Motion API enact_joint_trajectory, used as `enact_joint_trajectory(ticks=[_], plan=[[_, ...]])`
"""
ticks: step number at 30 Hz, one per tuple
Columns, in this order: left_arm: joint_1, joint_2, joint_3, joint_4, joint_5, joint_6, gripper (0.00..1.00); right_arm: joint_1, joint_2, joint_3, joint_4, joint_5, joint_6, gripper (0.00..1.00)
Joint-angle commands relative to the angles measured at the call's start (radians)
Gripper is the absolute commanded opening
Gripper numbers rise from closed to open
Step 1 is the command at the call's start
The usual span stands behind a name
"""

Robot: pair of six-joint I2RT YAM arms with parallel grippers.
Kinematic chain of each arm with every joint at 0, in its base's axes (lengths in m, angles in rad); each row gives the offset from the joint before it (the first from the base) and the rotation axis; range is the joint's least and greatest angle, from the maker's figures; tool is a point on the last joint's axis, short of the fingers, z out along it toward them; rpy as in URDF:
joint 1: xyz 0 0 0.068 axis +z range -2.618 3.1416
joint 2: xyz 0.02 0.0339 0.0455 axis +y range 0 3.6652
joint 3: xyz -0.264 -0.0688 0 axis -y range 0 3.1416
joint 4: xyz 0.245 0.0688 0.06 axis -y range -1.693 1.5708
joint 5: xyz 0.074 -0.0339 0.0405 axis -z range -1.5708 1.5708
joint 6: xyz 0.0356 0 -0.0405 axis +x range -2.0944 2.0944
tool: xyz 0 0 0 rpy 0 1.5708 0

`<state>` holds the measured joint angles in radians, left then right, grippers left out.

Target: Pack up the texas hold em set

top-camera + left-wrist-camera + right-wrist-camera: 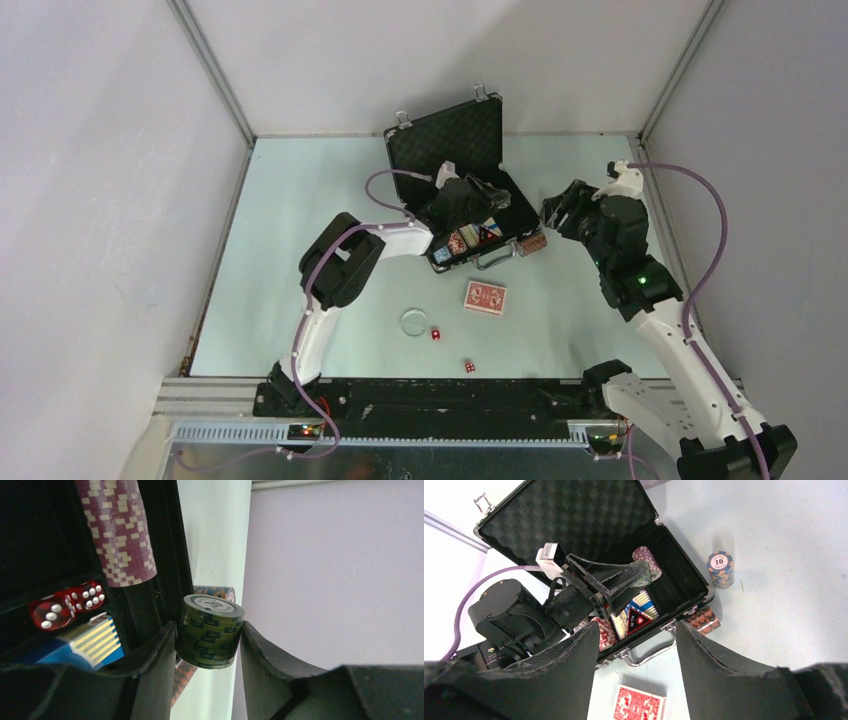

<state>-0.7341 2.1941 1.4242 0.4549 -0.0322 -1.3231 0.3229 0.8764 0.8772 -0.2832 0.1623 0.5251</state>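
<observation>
The black briefcase [404, 152] lies open, its foam-lined lid propped up at the back. My left gripper [209, 636] is shut on a green chip stack [211, 630] above the case's right edge. Inside the case lie a maroon chip stack [120, 535], two red dice [65, 605] and a blue card deck [95, 642]. My right gripper [638, 626] hangs open above the table to the right of the case, holding nothing. On the table in front lie red-backed cards [485, 297], a clear disc [413, 321] and two red dice [436, 334], [468, 367].
An upright blue-and-orange chip stack [720, 569] stands on the table to the right of the case. An orange chip stack [704, 620] lies on its side by the case's front right corner. Grey walls close in the table on three sides.
</observation>
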Motion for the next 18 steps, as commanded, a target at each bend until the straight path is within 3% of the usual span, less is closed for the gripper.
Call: enact_joint_trajectory(ticks=[1, 6, 15, 18], plan=[[-0.008, 0.011, 0.077, 0.072, -0.049, -0.066, 0.37, -0.01, -0.025, -0.006, 0.001, 0.037, -0.021, 0.6], [-0.008, 0.019, 0.09, 0.028, -0.057, -0.055, 0.47, -0.014, -0.017, -0.009, 0.006, 0.02, -0.016, 0.6], [-0.008, -0.004, 0.044, -0.016, -0.074, -0.045, 0.52, -0.018, -0.009, -0.018, 0.018, -0.001, -0.004, 0.6], [-0.009, 0.003, 0.051, -0.031, -0.064, -0.039, 0.59, -0.019, -0.005, -0.018, 0.017, -0.005, 0.001, 0.6]])
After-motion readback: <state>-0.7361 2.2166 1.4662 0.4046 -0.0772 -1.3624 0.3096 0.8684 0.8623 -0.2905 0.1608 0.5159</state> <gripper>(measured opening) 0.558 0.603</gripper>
